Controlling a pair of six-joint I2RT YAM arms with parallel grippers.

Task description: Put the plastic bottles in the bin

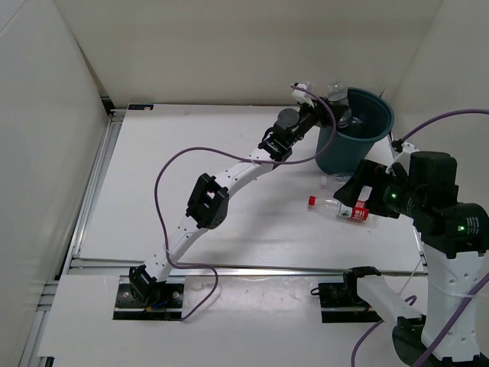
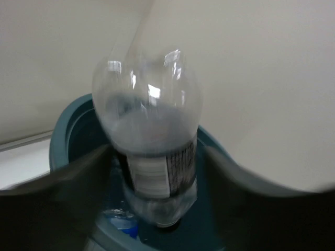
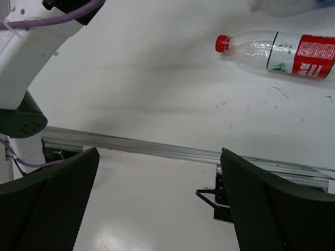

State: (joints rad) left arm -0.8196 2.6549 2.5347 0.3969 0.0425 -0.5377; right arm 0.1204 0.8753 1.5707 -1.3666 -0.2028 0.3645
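My left gripper [image 1: 330,107] is letting go of a clear plastic bottle [image 1: 338,102] with a dark label, over the mouth of the dark teal bin [image 1: 380,126]. In the left wrist view this bottle [image 2: 152,125] hangs cap end down between my blurred fingers [image 2: 78,178], above the bin's rim [image 2: 65,125]. A bottle with a blue label [image 2: 121,219] lies inside the bin. A red-capped, red-labelled bottle [image 1: 340,208] [image 3: 282,49] lies on the table. My right gripper [image 1: 357,191] [image 3: 159,198] hovers open near it, holding nothing.
Part of another clear bottle [image 3: 285,5] lies by the bin's base [image 1: 334,180]. The bin stands at the back right, close to the white walls. A metal rail [image 3: 157,146] crosses the table near the arm bases. The left arm's purple cable [image 1: 164,180] loops over the table.
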